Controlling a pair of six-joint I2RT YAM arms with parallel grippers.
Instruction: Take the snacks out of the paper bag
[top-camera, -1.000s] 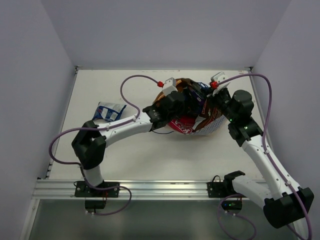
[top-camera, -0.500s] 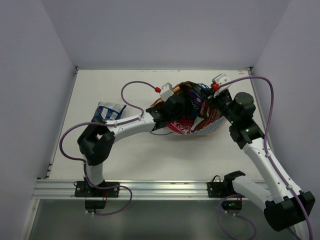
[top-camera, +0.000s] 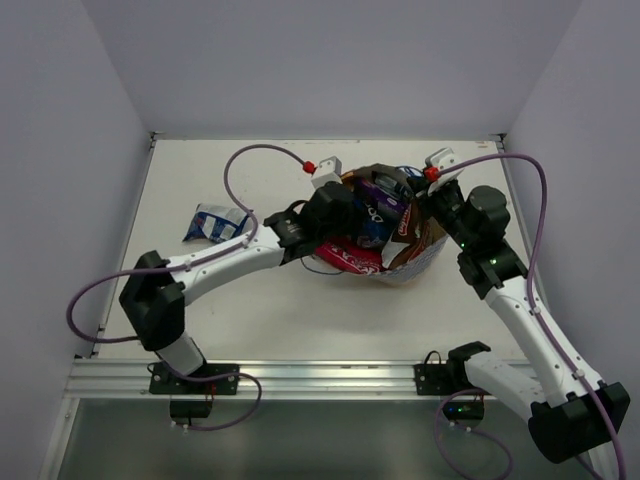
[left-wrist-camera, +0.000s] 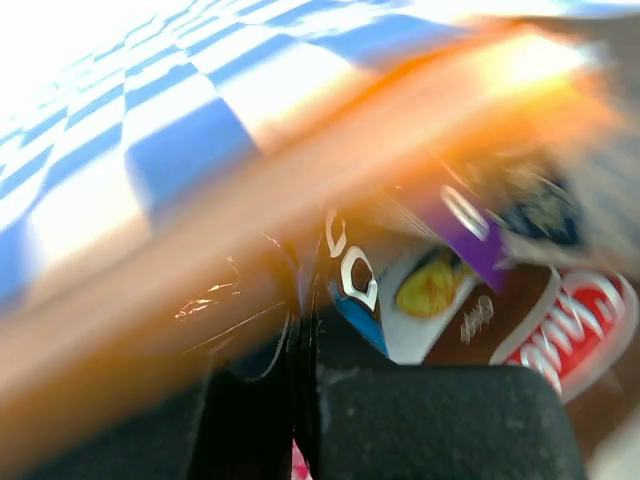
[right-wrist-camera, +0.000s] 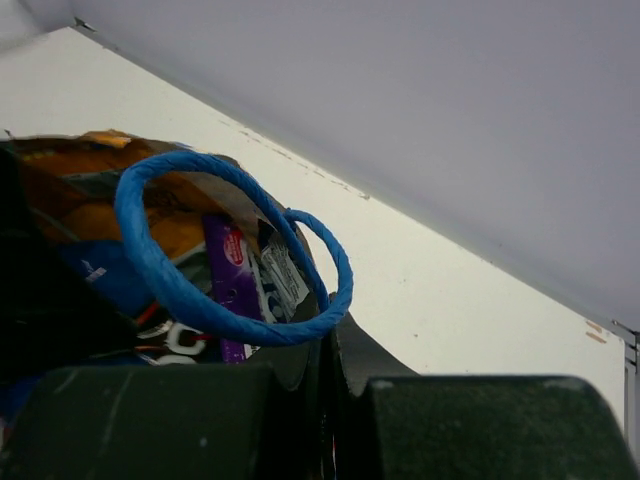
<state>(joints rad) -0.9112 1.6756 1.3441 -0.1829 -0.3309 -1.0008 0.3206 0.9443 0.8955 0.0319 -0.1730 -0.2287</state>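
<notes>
Snacks (top-camera: 372, 212) are mostly crammed in the paper bag (top-camera: 418, 262), which lies toward the surface's far right corner. Right fingers (right-wrist-camera: 345, 400) pinch its blue handle; left fingers (left-wrist-camera: 325, 410) are too blurred to call (maybe closed). A hard pull could drag or tear the bag.

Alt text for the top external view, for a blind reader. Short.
Seen from above, two white robot arms meet at an open blue-and-white checkered paper bag mid-table, stuffed with glossy snacks. The left claw reaches into its mouth; the right claw is at its right rim. One blue-white packet lies alone on the table to the left.
</notes>
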